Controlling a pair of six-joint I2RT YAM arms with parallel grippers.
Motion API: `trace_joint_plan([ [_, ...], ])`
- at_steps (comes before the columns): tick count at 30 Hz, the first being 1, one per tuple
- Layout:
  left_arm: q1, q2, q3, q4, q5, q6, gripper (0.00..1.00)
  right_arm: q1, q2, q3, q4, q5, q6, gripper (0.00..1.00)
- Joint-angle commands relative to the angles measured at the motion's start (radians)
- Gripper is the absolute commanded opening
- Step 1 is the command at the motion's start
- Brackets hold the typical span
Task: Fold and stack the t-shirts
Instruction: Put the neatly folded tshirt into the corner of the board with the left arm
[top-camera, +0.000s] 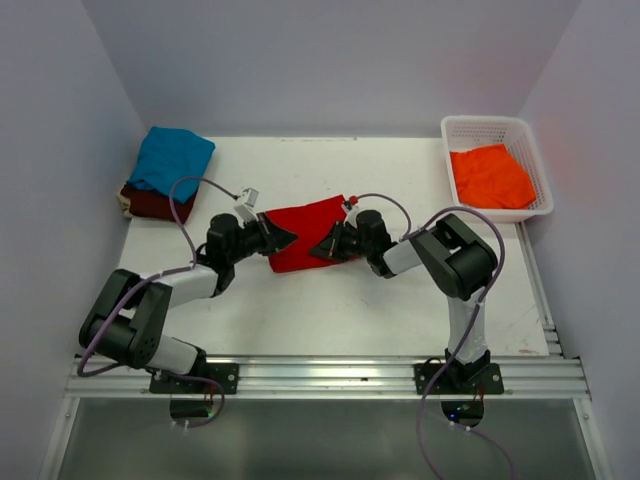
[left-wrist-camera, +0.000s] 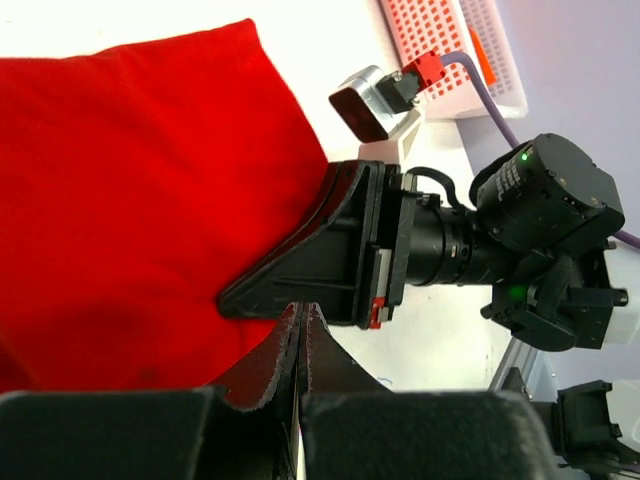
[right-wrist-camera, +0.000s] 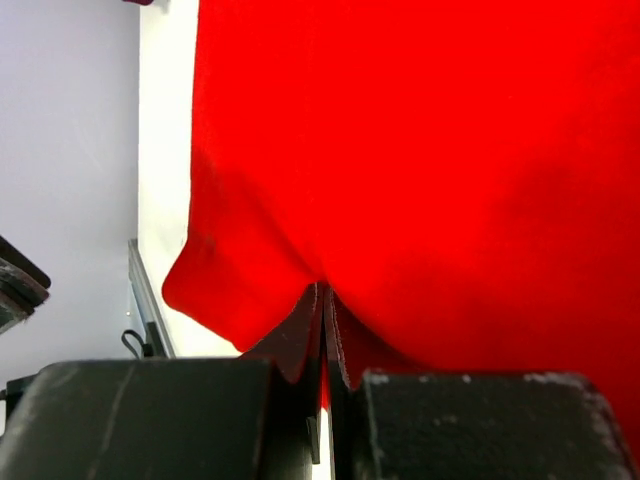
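Observation:
A bright red t-shirt (top-camera: 305, 222) (left-wrist-camera: 130, 190) (right-wrist-camera: 450, 150) lies folded at the table's middle. My right gripper (top-camera: 316, 250) (right-wrist-camera: 322, 290) is shut on its near edge, and a sliver of red cloth shows between the fingers. From the left, my left gripper (top-camera: 290, 237) (left-wrist-camera: 300, 308) is shut with its tips above the middle of the red t-shirt. They are higher than the right gripper's tips, and no cloth shows between them. A teal t-shirt (top-camera: 172, 160) sits folded on a dark maroon one (top-camera: 150, 205) at the back left. An orange t-shirt (top-camera: 490, 175) lies in the basket.
The white lattice basket (top-camera: 485, 122) (left-wrist-camera: 440, 40) stands at the table's back right corner. White walls close in on the left, back and right. An aluminium rail (top-camera: 330, 375) carrying both arm bases runs along the near edge.

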Motion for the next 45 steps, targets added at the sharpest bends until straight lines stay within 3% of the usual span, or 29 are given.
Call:
trace_joint_plan([
  [1,0.008,-0.096,-0.028,-0.084,-0.077,0.047,0.00,-0.008,0.057,-0.013,-0.030,0.038,-0.022,0.00],
  [4,0.008,-0.185,-0.021,-0.197,-0.139,0.086,0.00,-0.006,-0.005,-0.041,0.094,-0.064,-0.010,0.00],
  [7,0.008,-0.263,-0.004,-0.332,-0.224,0.121,0.00,-0.006,-0.070,-0.051,0.256,-0.278,0.042,0.00],
  [10,0.008,-0.296,0.005,-0.435,-0.280,0.158,0.01,-0.006,-0.132,-0.058,0.312,-0.361,0.093,0.00],
  [11,0.008,-0.297,0.002,-0.447,-0.291,0.165,0.18,-0.006,-0.176,-0.056,0.293,-0.365,0.078,0.00],
  [13,0.008,-0.299,-0.007,-0.460,-0.280,0.166,0.41,-0.006,-0.218,-0.035,0.177,-0.353,0.038,0.00],
  [14,0.008,-0.299,-0.017,-0.463,-0.277,0.161,0.61,-0.006,-0.257,-0.022,0.114,-0.338,-0.026,0.00],
  [16,0.008,-0.308,-0.031,-0.460,-0.266,0.162,0.79,-0.006,-0.298,0.039,-0.159,-0.222,-0.120,0.00],
  [17,0.008,-0.313,-0.036,-0.463,-0.266,0.166,0.98,-0.006,-0.337,0.073,-0.285,-0.153,-0.251,0.00],
  [18,0.008,-0.323,-0.042,-0.466,-0.266,0.170,1.00,-0.005,-0.350,0.108,-0.514,-0.084,-0.308,0.00],
  [19,0.010,-0.329,-0.047,-0.468,-0.256,0.175,1.00,0.000,-0.361,0.184,-0.615,0.078,-0.389,0.00],
  [21,0.013,-0.331,-0.045,-0.464,-0.233,0.189,1.00,-0.002,-0.350,0.295,-0.844,0.174,-0.447,0.00],
  [24,0.024,-0.291,-0.033,-0.494,-0.196,0.201,1.00,-0.002,-0.338,0.372,-0.960,0.289,-0.516,0.00],
  [28,0.057,-0.259,-0.063,-0.501,-0.209,0.201,1.00,-0.005,-0.296,0.427,-0.998,0.348,-0.554,0.00],
  [33,0.091,-0.202,-0.077,-0.494,-0.225,0.199,1.00,-0.008,-0.200,0.484,-1.014,0.297,-0.547,0.00],
  [45,0.117,-0.092,-0.084,-0.414,-0.197,0.179,1.00,-0.009,-0.042,0.478,-1.022,0.389,-0.517,0.00],
])
